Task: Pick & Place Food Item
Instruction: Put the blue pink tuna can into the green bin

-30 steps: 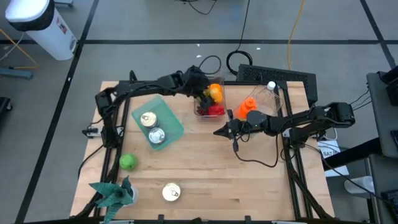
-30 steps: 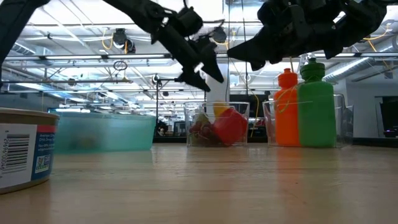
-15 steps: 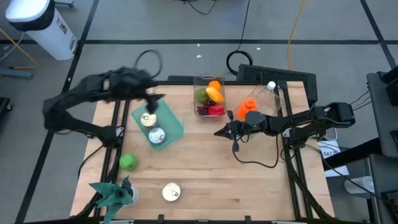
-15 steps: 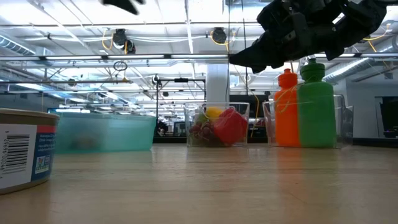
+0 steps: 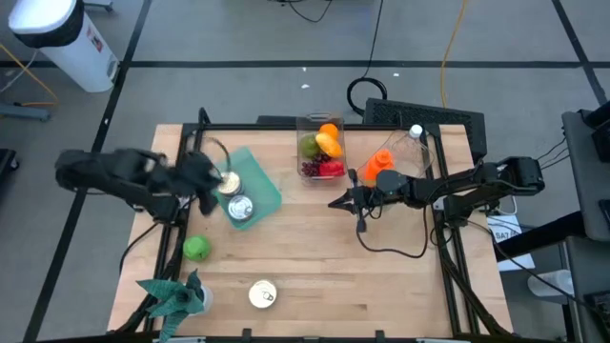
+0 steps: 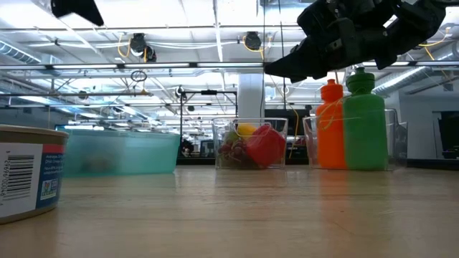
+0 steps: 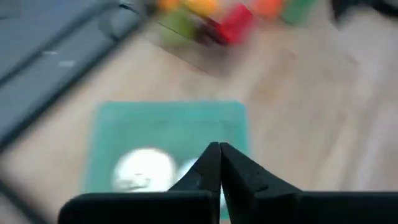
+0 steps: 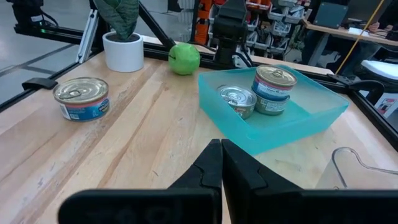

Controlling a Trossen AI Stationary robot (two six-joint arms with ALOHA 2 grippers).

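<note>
High view: the left pincer (image 5: pixel 205 178), fingers pressed together and empty, sits over the near-left edge of the teal tray (image 5: pixel 262 181) holding three cans (image 5: pixel 233 195). The green apple (image 5: pixel 195 249) lies on open bench (image 5: pixel 381 286) just beyond the tray's corner. The right pincer (image 5: pixel 335 202), closed and empty, hovers mid-bench, beside the clear bin (image 5: pixel 321 148) of fruit.

Left wrist view motion-blurred; clear food bin (image 7: pixel 205 22) only colour smears
</note>
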